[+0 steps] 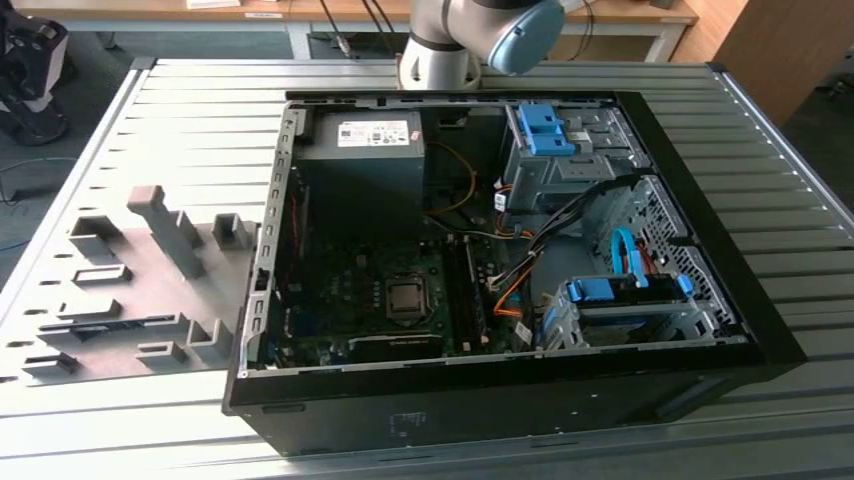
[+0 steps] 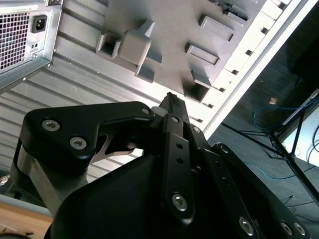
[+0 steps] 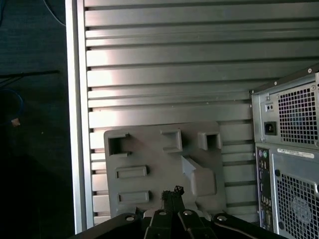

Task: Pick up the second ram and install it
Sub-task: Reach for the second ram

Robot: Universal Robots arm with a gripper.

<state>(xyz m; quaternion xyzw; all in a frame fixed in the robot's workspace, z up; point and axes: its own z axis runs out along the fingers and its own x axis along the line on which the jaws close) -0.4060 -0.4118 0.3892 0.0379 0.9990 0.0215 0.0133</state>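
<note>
Black, pressed tight together at the tips of the gripper, with nothing pinched between them. Hangs above the grey block plate on the ribbed metal table, with the open computer case off to one side of it. Finds the second ram, a thin dark board, lying on that plate out past the tips, well apart from them.

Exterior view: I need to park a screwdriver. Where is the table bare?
Bare slats of the table run along the exterior view's right of the computer case. Crowded: the grey fixture plate at that view's left and the case's inside.
</note>
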